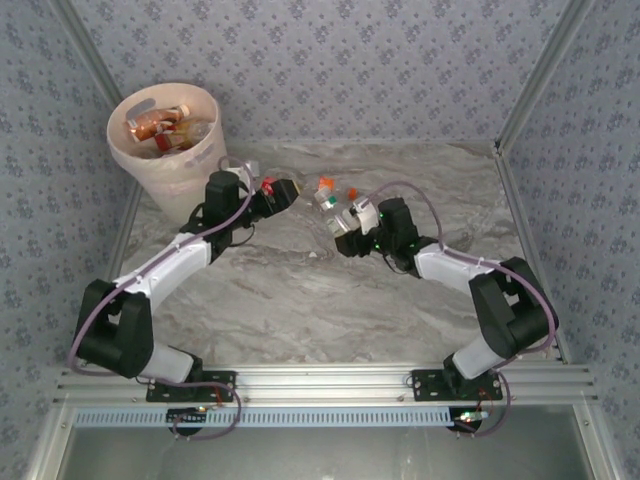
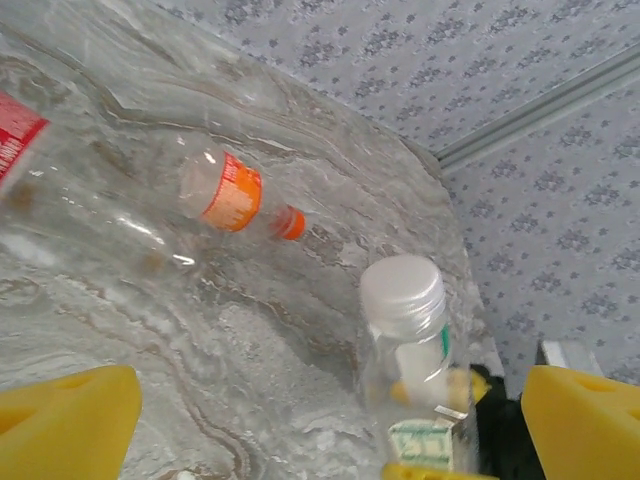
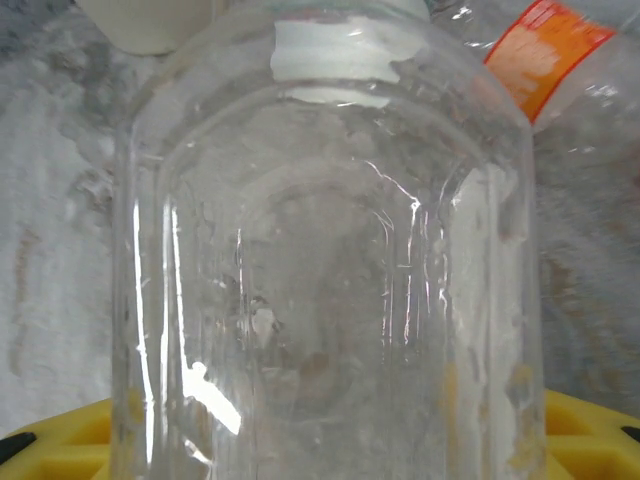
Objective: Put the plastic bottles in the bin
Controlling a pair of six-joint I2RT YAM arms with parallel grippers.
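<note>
The pale bin [image 1: 150,165] stands at the far left with several bottles inside. My right gripper [image 1: 340,225] [image 3: 330,440] is shut on a clear white-capped bottle [image 3: 330,250] [image 2: 405,330], which is tilted above the marble table. Just beyond it lies an orange-labelled, orange-capped bottle [image 2: 235,195] [image 1: 325,185]. My left gripper [image 1: 290,190] [image 2: 330,420] hangs open left of these, nothing between its yellow fingers [image 2: 70,420]. A clear bottle with a red label [image 2: 15,140] [image 1: 268,186] lies close by its left side.
The marble table [image 1: 300,300] is ringed by patterned walls with metal rails [image 1: 515,110] at the corners. The bin sits beside the left wall. Open tabletop lies between the arms and the near edge.
</note>
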